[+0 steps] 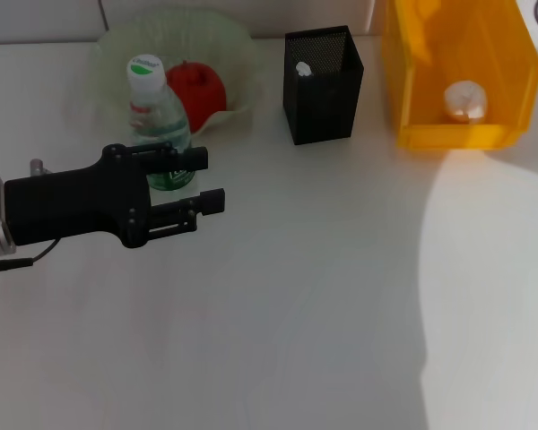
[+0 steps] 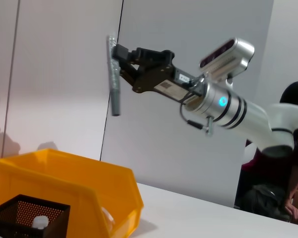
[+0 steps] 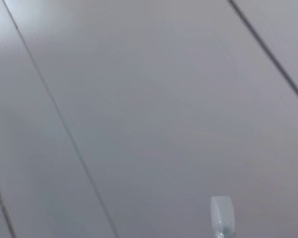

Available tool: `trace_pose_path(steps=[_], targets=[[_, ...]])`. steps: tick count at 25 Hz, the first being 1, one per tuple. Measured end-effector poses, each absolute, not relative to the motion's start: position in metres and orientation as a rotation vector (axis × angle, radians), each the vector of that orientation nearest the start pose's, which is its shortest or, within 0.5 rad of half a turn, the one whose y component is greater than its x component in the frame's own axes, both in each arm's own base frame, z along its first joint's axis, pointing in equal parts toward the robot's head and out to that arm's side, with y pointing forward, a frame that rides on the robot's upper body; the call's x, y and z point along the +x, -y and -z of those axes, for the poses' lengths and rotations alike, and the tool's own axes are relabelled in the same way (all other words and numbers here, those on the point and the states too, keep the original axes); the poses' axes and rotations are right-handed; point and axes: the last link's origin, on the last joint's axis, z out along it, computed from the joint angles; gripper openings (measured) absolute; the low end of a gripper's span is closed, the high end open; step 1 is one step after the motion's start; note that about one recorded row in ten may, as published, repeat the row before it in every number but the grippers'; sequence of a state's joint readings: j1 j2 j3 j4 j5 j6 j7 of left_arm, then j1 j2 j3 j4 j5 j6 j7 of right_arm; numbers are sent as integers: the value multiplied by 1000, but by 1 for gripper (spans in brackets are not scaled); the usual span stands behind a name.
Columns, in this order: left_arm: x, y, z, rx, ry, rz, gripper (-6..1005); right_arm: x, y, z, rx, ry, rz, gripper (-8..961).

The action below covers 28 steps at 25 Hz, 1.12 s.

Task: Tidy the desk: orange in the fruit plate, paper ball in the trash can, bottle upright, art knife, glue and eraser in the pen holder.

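Observation:
A clear bottle (image 1: 155, 112) with a green label stands upright in front of the pale green fruit plate (image 1: 233, 54), which holds a red-orange fruit (image 1: 199, 92). My left gripper (image 1: 206, 179) is shut on the bottle. The black mesh pen holder (image 1: 323, 90) has a white item (image 1: 303, 68) inside. The paper ball (image 1: 464, 100) lies in the yellow bin (image 1: 412, 81). My right gripper (image 2: 116, 57) is out of the head view. The left wrist view shows it raised high, shut on a grey art knife (image 2: 114, 84) that hangs down.
The yellow bin (image 2: 64, 178) and pen holder (image 2: 25, 213) also show in the left wrist view. A person (image 2: 293, 148) sits behind the right arm. The right wrist view shows wall panels and a grey tip (image 3: 222, 215).

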<state>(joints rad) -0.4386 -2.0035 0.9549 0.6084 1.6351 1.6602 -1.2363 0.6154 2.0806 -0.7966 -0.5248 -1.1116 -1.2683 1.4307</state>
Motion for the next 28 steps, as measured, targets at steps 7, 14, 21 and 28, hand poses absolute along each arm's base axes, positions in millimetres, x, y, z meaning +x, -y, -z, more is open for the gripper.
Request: trace_pose_path(steps=[7, 14, 21, 28], targets=[[-253, -304, -8, -2757, 420, 960, 607, 192, -433, 1, -1935, -765, -1296, 140], [-255, -306, -7, -2746, 441, 942, 607, 189, -446, 19, -1961, -761, -1123, 194], [-256, -306, -7, -2745, 444, 938, 607, 192, -441, 17, -1966, -741, -1146, 248], [-257, -306, -9, -2742, 447, 940, 607, 208, -421, -6, -1959, -686, -1252, 407]])
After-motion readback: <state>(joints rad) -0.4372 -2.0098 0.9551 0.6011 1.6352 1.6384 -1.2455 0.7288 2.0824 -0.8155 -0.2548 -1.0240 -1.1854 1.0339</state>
